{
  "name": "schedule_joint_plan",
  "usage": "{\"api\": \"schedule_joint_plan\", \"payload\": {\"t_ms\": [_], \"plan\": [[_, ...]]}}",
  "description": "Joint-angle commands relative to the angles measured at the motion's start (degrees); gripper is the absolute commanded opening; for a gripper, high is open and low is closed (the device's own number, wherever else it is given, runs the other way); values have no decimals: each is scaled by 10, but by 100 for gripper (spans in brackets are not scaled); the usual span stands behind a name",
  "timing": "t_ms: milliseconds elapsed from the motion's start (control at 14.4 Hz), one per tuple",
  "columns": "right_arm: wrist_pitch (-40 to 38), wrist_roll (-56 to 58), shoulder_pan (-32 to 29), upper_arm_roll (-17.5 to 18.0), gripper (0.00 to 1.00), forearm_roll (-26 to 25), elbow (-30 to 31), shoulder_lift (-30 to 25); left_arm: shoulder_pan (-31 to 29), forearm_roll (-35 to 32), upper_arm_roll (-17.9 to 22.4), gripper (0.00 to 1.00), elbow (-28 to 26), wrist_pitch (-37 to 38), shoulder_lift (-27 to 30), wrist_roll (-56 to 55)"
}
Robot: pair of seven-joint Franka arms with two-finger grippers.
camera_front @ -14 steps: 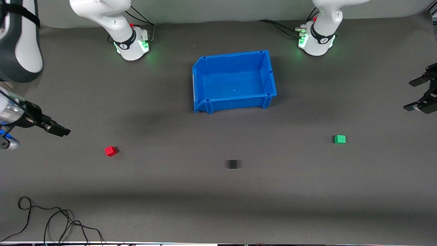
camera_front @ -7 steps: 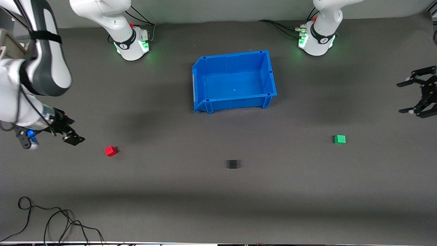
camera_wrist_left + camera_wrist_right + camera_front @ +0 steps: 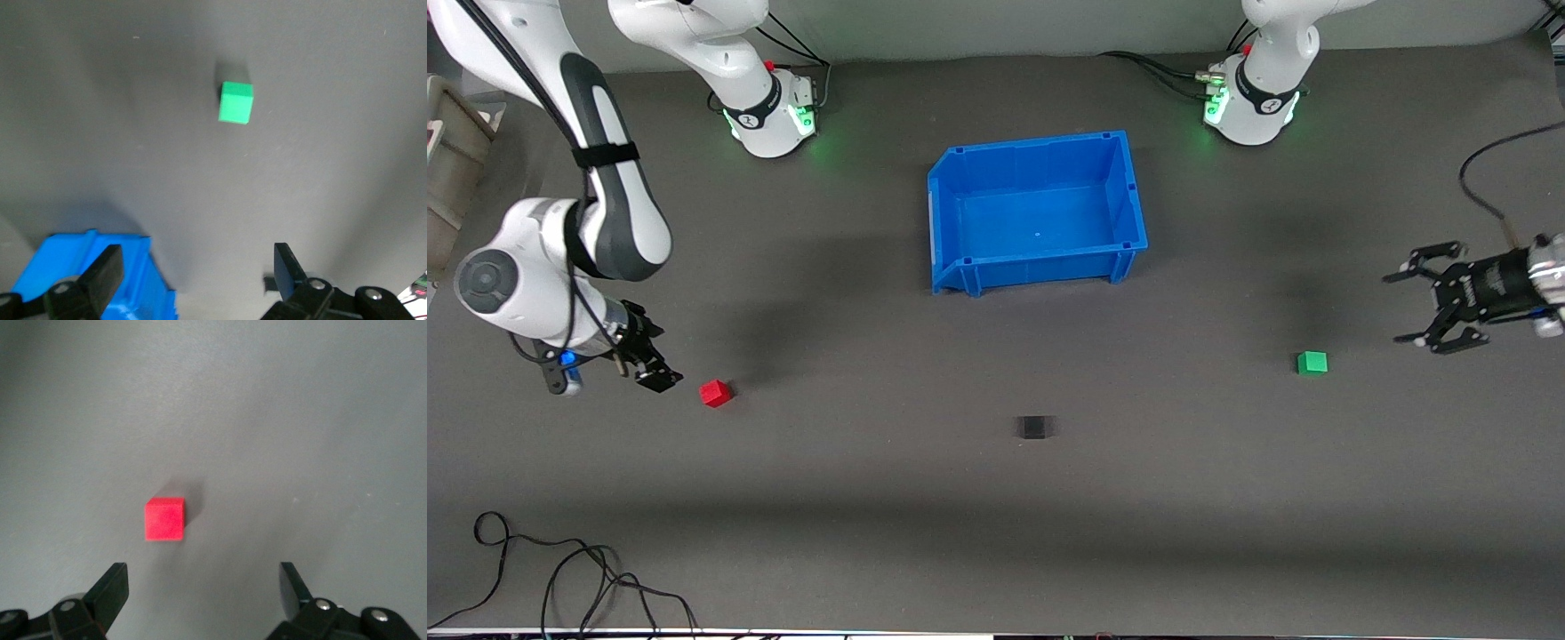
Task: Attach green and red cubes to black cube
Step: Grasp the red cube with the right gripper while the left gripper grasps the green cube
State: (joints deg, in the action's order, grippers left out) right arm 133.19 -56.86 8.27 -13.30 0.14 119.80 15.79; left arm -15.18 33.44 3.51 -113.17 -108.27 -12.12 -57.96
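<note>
The red cube (image 3: 715, 392) (image 3: 165, 519) lies on the grey mat toward the right arm's end. The green cube (image 3: 1312, 362) (image 3: 236, 102) lies toward the left arm's end. Between them, slightly nearer the front camera, sits the black cube (image 3: 1033, 428) (image 3: 269, 284). My right gripper (image 3: 651, 357) (image 3: 203, 587) hangs open over the mat just beside the red cube, not touching it. My left gripper (image 3: 1398, 308) (image 3: 200, 267) is open over the mat beside the green cube, apart from it. Neither holds anything.
A blue bin (image 3: 1120, 191) (image 3: 133, 287) stands open at mid-table, farther from the front camera than the cubes. A loose black cable (image 3: 560, 569) lies near the front edge at the right arm's end. A beige box (image 3: 454, 169) sits off that end.
Both arms swung in from the table's ends. The right gripper came down close to the red cube, and the left gripper moved inward toward the green cube. The cubes did not move.
</note>
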Motion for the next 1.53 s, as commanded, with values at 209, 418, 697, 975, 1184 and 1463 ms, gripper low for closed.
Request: {"api": "schedule_joint_plan", "payload": {"t_ms": [209,418,697,975,1184,1463], "plan": [[109,-32,-3,1,99,5,-39,128,3,96,3,100,-33,-91,-79,140],[111,-59,-2,3,99,6,-50,151,5,135,2,100,-34,-124,-124,210],[111,-64,-1,6,99,8,-56,152,5,171,2,100,-31,-152,-169,270],[110,-62,1,7,99,7,-61,128,6,188,2,100,-29,-166,-192,297],[112,-69,5,9,99,13,-61,143,7,202,1,91,-28,-180,-203,311],[120,-132,40,13,99,64,-69,153,7,205,0,23,-28,-180,-204,312]]}}
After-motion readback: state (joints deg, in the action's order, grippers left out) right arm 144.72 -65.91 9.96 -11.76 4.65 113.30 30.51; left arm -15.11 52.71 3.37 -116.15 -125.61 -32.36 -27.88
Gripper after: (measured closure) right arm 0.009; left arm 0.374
